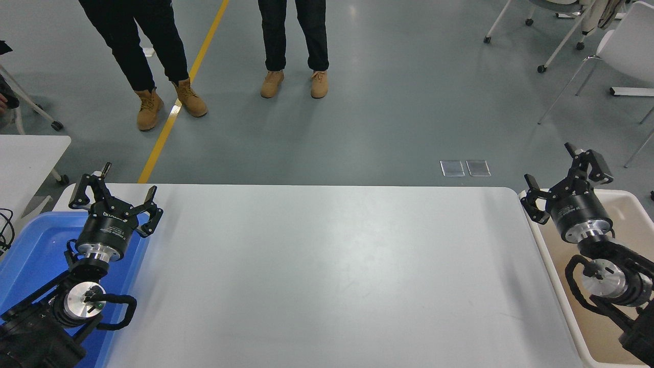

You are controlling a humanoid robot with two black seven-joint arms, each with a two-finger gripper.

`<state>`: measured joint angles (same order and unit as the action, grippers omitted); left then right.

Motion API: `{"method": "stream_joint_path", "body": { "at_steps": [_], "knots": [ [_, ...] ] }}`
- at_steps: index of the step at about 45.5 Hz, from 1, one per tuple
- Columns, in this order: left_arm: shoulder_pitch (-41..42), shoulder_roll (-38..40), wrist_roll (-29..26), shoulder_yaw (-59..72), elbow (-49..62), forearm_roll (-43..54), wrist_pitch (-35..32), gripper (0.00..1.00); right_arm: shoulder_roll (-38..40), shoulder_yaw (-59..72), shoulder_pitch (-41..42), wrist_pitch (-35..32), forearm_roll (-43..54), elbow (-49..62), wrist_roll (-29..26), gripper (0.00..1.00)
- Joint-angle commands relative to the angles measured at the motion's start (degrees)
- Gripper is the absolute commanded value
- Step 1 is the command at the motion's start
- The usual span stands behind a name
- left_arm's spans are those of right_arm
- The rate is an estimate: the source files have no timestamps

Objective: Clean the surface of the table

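I see the table surface (327,276) filling the middle and lower part of the head view, its far edge running straight across and its 2 far corners rounded; I use it as my reference for everything else. The white top is bare apart from faint scuffs and a soft glare patch near its middle. At the table's left end sits a blue bin (30,255), and the left gripper (113,191) hangs over that bin's far right corner, just at the table's left edge, with its jaws spread wide and nothing between them. The left arm runs back from there toward the table's near left corner. At the table's right end sits a beige bin (633,204), and the right gripper (564,176) hangs over that bin's far left corner, just beyond the table's far right corner, jaws also spread wide and holding nothing. Neither gripper touches the tabletop. Beyond the table's far edge, on the grey floor, 2 people stand in dark trousers and tan boots, one (148,61) near a yellow floor line (173,112), the other (294,51) to that one's right. A smaller white table (25,153) shows off the far left corner, and white chairs (613,46) stand well beyond the far right corner.
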<state>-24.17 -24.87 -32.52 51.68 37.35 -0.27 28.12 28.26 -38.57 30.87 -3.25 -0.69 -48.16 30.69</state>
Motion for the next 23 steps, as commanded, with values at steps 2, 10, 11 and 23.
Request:
{"method": "stream_joint_path", "body": {
  "at_steps": [2, 10, 11, 23],
  "knots": [
    [0.00, 0.00, 0.00, 0.00, 0.00, 0.01, 0.00, 0.99, -3.56, 0.08, -0.55, 0.53, 0.96, 2.71, 0.60, 0.99],
    [0.00, 0.00, 0.00, 0.00, 0.00, 0.01, 0.00, 0.99, -3.92, 0.08, -0.73, 0.44, 1.13, 3.59, 1.57, 0.99],
    [0.00, 0.00, 0.00, 0.00, 0.00, 0.01, 0.00, 0.99, -3.92, 0.08, -0.73, 0.44, 1.13, 3.59, 1.66, 0.99],
    [0.00, 0.00, 0.00, 0.00, 0.00, 0.01, 0.00, 0.99, -3.83, 0.08, -0.73, 0.18, 1.13, 3.51, 1.74, 0.99]
  ]
}}
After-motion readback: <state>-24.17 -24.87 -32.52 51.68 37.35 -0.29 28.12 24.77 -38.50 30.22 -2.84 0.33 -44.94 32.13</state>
